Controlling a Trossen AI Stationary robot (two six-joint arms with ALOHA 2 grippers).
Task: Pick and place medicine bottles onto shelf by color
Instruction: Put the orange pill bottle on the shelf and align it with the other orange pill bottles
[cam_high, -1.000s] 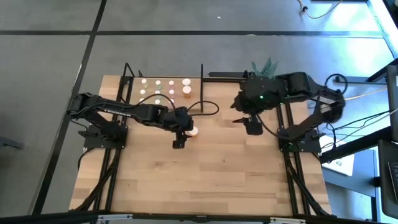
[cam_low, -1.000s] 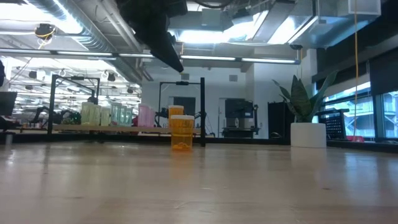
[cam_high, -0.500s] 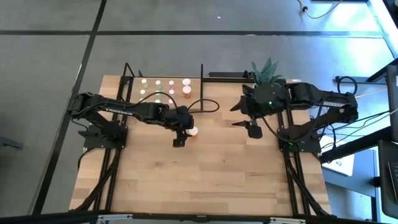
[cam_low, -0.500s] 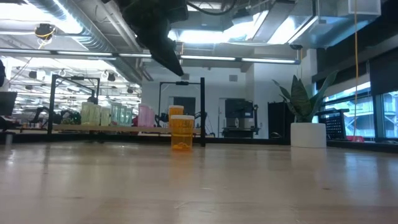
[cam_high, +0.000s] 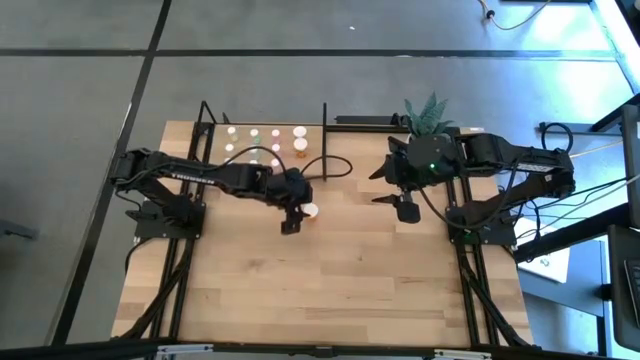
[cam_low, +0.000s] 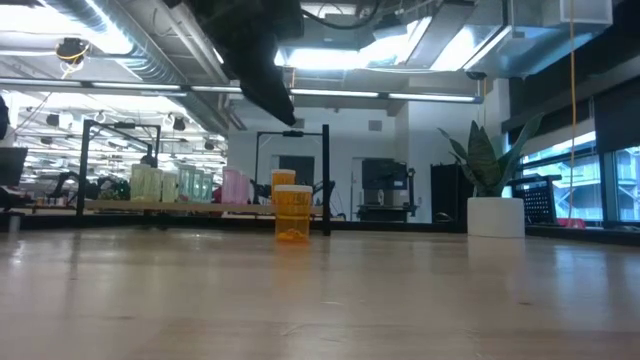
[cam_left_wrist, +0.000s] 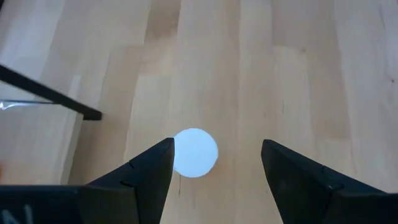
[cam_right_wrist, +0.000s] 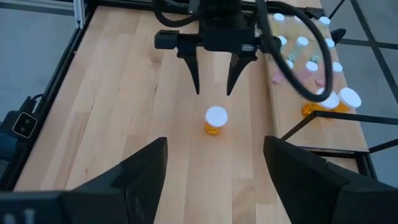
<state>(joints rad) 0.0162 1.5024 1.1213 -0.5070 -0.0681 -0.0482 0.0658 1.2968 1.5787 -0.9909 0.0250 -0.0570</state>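
An orange medicine bottle with a white cap (cam_high: 310, 211) stands upright on the table just in front of the shelf (cam_high: 313, 140); it also shows in the low view (cam_low: 292, 214). My left gripper (cam_left_wrist: 216, 146) is open above it, pointing down, well clear of the cap (cam_left_wrist: 195, 152), which lies nearer one finger. Several green, pink, white and orange bottles (cam_high: 265, 140) stand on the shelf. My right gripper (cam_high: 398, 205) is open and empty right of the table's middle, facing the bottle (cam_right_wrist: 216, 121).
A plant in a white pot (cam_low: 495, 215) stands at the table's far edge, right of the shelf's black upright bar (cam_high: 324, 120). The wooden tabletop (cam_high: 330, 280) stretches toward the near edge.
My right arm has straightened its rear links out toward the table's right edge, while its gripper has stayed nearly in place. The orange bottle has stayed where it was.
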